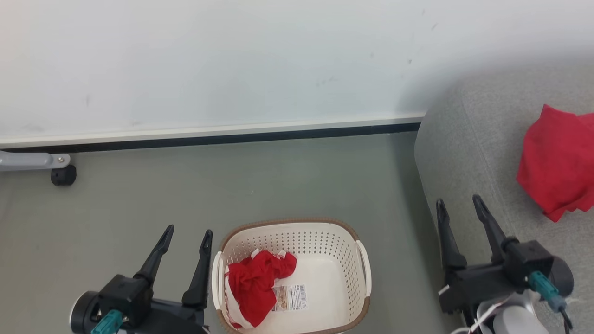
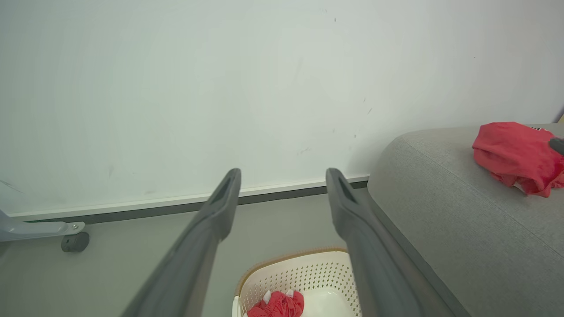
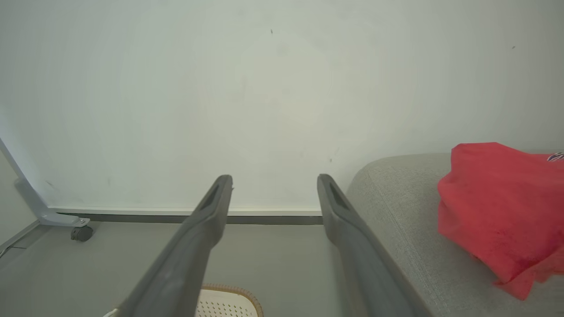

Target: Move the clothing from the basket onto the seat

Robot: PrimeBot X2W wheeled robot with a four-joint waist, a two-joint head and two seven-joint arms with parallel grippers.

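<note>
Left gripper (image 1: 189, 230) and right gripper (image 1: 458, 200) both stood spread wide, holding nothing. Between them, one red garment (image 1: 253, 280) lay crumpled in the basket (image 1: 325, 246). Farther right, the second red garment (image 1: 557, 162) rested on the sofa (image 1: 464, 139); the task looked half done.

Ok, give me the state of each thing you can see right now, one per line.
basket: upright on the floor, not yet emptied.
sofa: bears one garment.
basket garment: crumpled at the basket's left side.
sofa garment: bunched on the sofa.
left gripper: open, empty.
right gripper: open, empty.
</note>
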